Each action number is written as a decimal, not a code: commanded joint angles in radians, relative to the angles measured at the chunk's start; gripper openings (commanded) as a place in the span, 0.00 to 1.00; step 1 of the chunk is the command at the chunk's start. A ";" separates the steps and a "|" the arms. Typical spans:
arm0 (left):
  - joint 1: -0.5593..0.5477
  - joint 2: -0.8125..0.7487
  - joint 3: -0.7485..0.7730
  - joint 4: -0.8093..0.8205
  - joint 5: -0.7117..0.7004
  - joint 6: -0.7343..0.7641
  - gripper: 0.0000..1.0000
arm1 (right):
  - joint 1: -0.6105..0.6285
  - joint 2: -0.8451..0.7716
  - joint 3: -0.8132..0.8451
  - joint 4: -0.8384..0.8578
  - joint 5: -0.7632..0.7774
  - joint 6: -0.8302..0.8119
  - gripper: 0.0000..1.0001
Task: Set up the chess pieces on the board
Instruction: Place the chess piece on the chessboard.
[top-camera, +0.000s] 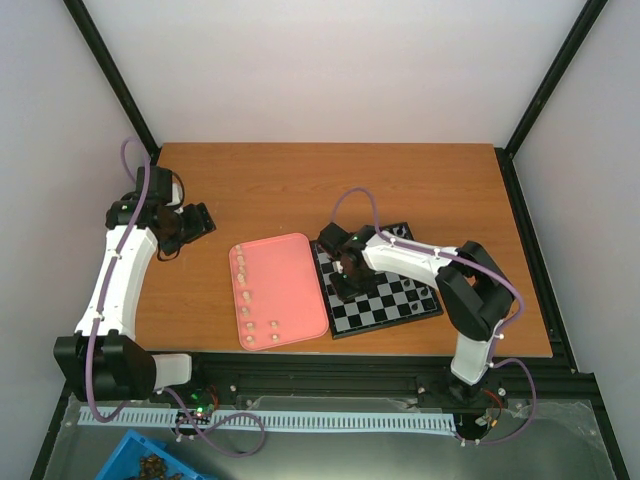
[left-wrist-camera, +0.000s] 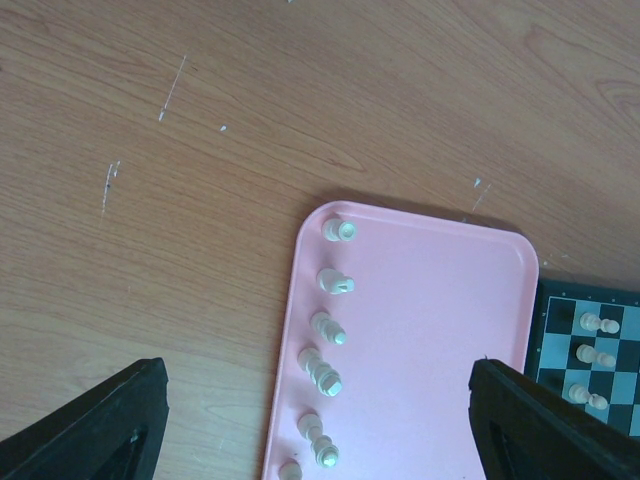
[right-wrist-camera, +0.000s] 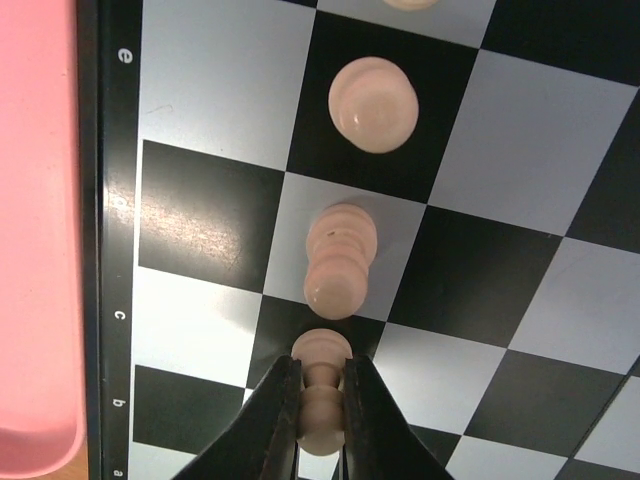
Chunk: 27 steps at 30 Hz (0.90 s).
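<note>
The black and white board lies right of centre. My right gripper is low over the board's left side. In the right wrist view the gripper is shut on a cream pawn standing on a black square near the rim. Three more cream pieces stand in the same column beyond it. Several cream pieces stand along the left edge of the pink tray. My left gripper is open and empty above the table just left of the tray.
The pink tray sits just left of the board. In the left wrist view the board carries a few cream pieces at the right edge. A blue bin lies below the table's near edge.
</note>
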 joint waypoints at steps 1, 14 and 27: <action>0.004 -0.002 0.011 0.006 0.008 0.024 0.84 | -0.003 0.015 0.008 0.017 0.010 -0.001 0.03; 0.004 -0.012 -0.003 0.007 0.011 0.025 0.84 | -0.003 0.011 0.001 0.005 0.002 -0.008 0.28; 0.004 -0.012 0.011 0.001 0.015 0.023 0.84 | 0.088 -0.083 0.251 -0.202 0.052 -0.047 0.56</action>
